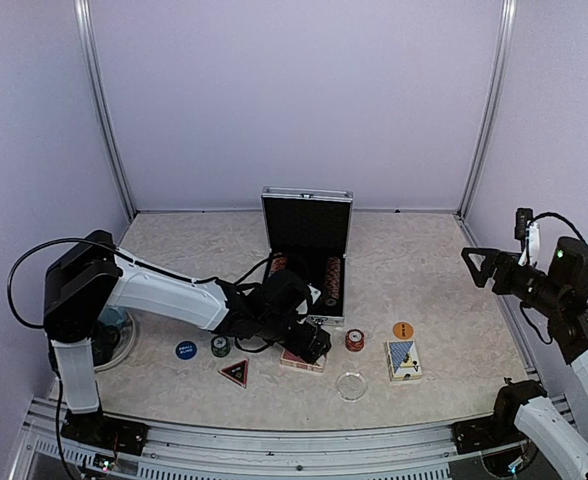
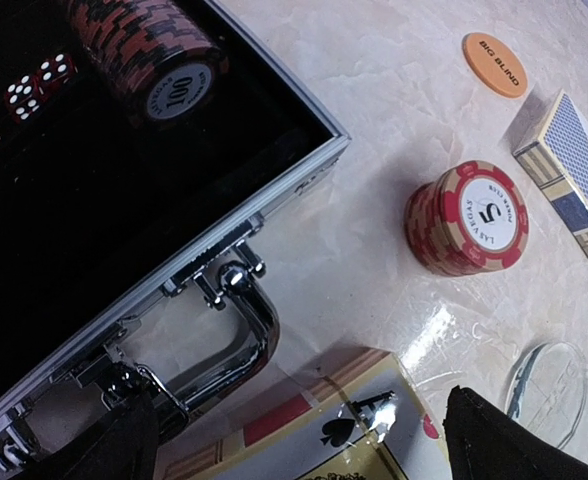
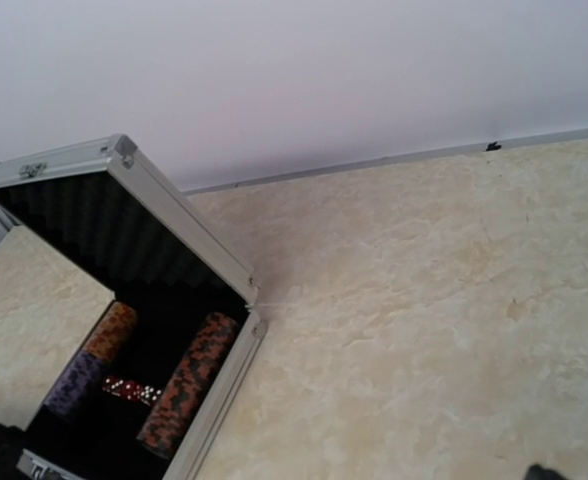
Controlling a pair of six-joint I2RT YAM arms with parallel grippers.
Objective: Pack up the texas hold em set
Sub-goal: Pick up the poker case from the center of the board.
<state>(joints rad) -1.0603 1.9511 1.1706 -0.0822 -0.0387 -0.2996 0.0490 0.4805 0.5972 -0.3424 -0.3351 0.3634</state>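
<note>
Since the aluminium briefcase (image 1: 306, 255) is the biggest piece of the set, I'd expect it to be the heaviest too: rigid ribbed metal with a black foam lining, its lid propped upright. It lies open just beyond the left gripper (image 1: 314, 345), its chrome handle (image 2: 229, 330) right ahead of the fingers. I'd take it by that handle or push the lid by its top rim. The chip rows (image 2: 144, 50) and red dice (image 2: 34, 85) inside look dense and hard. The left gripper's jaws stand wide apart over the red-backed deck (image 2: 314, 430), clamped on nothing; I can't tell whether they touch it. That box is glossy card, light, a little slippery and easily dented, so I'd pinch it across its long edges. The blue-backed deck (image 1: 404, 359), well off to that gripper's right, should handle the same. The red chip stack (image 2: 466, 218) sits loose near its right finger; clay-like discs, heavy for their size, likely to topple unless squeezed from the sides. A darker chip stack (image 1: 220, 346), the triangle marker (image 1: 234, 372) and the blue button (image 1: 185, 349) lie to its left, and the orange button (image 2: 494, 64) beyond the red stack; the marker and buttons are thin, flat and hard to get under. A clear dish (image 2: 544, 385) lies near the right finger. The right gripper (image 1: 479, 265) hangs high, jaws apart and empty, far from everything.
</note>
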